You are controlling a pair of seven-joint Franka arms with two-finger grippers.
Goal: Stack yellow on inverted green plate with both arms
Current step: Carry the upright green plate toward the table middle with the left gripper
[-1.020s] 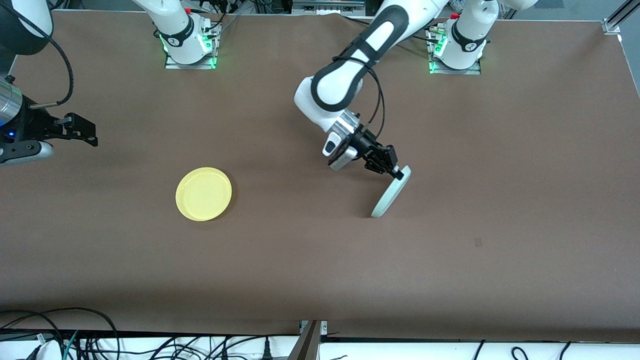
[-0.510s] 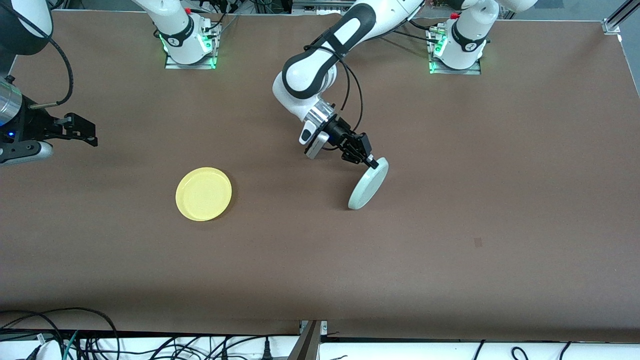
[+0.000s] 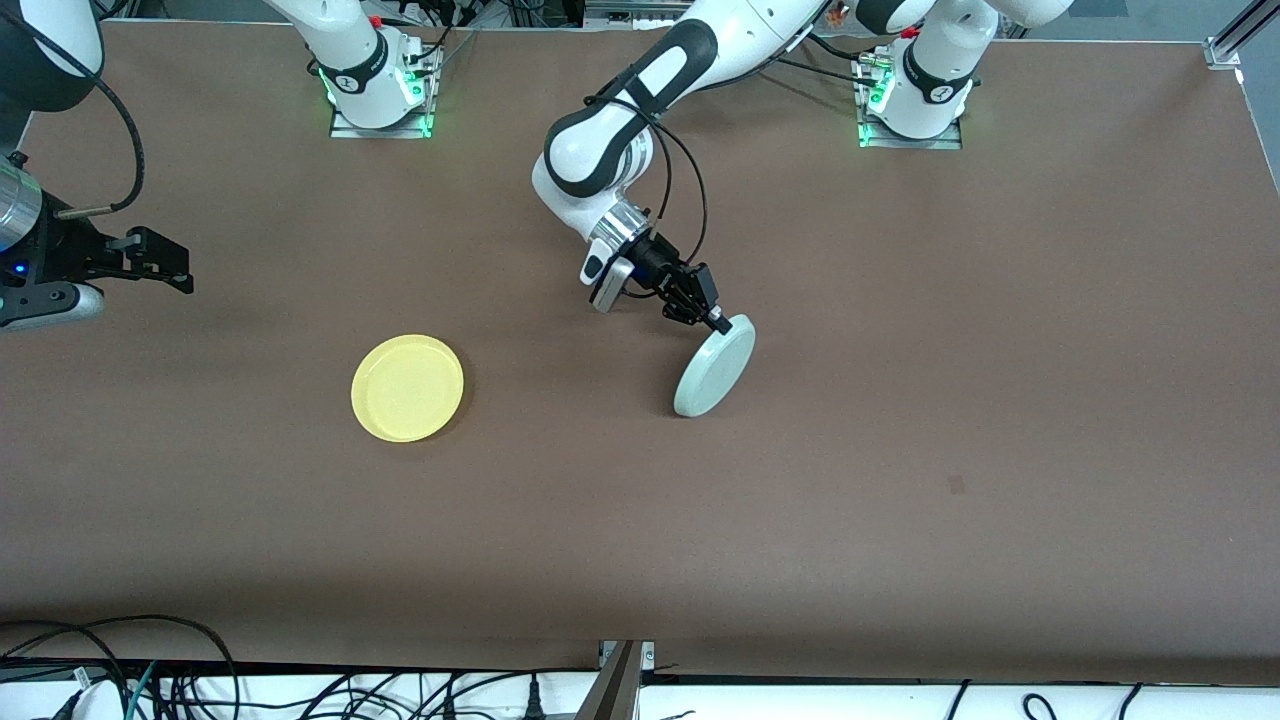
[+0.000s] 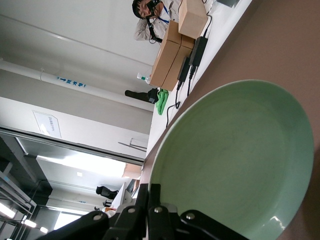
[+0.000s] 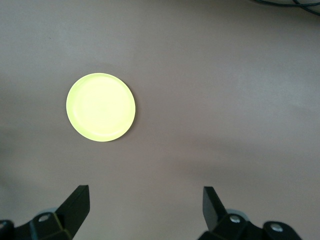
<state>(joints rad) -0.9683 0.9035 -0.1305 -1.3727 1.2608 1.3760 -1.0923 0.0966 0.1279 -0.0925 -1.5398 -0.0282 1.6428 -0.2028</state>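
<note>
Pale green plate [image 3: 713,366] stands steeply tilted on edge, its upper rim pinched between the left fingers [image 3: 716,322], lower rim at the counter [image 3: 900,400]. Yellow plate [image 3: 407,387] lies flat, rim up, well apart from both fingers.

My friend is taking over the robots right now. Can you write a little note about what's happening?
Left gripper: shut on the green plate's rim, holding it tilted on edge, its lower edge at the table.
Right gripper: open, empty, waiting above the right arm's end of the table.
Yellow plate: flat on the table, rim up, untouched.
Done: green plate gripped and partly turned.
Left: lay green upside down, then stack yellow on it.
</note>
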